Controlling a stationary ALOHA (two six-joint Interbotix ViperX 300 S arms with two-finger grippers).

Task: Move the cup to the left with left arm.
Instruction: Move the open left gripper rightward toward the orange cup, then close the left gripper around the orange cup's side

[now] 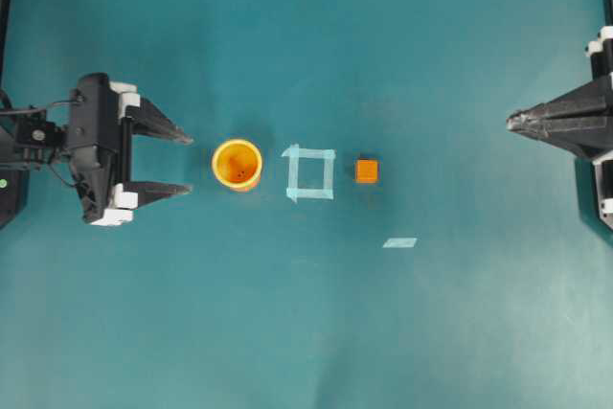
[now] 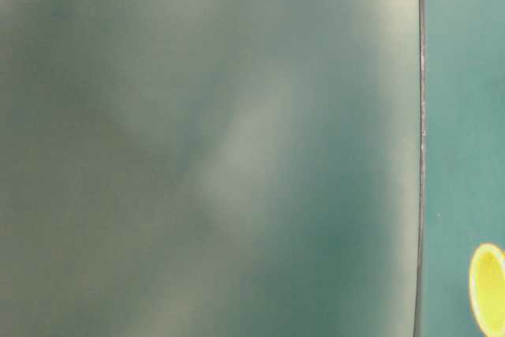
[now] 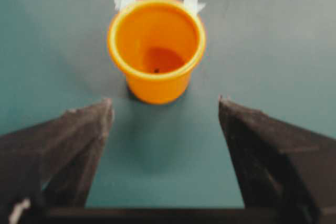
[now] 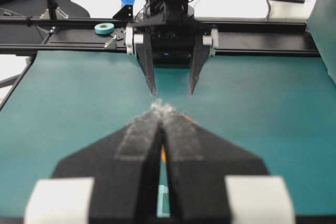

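Cup (image 1: 237, 164) upright on the teal table (image 1: 306, 332), just left of the tape square (image 1: 310, 172) (orange cube (image 1: 367, 170) beyond it); left gripper (image 1: 185, 164) spread wide, tips short of the cup, not touching; right gripper (image 1: 511, 122) pressed together, well apart at the far edge.

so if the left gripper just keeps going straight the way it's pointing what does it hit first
Most likely the cup: the open left gripper points straight at it, with bare table between them, and its spread fingers would probably pass either side.
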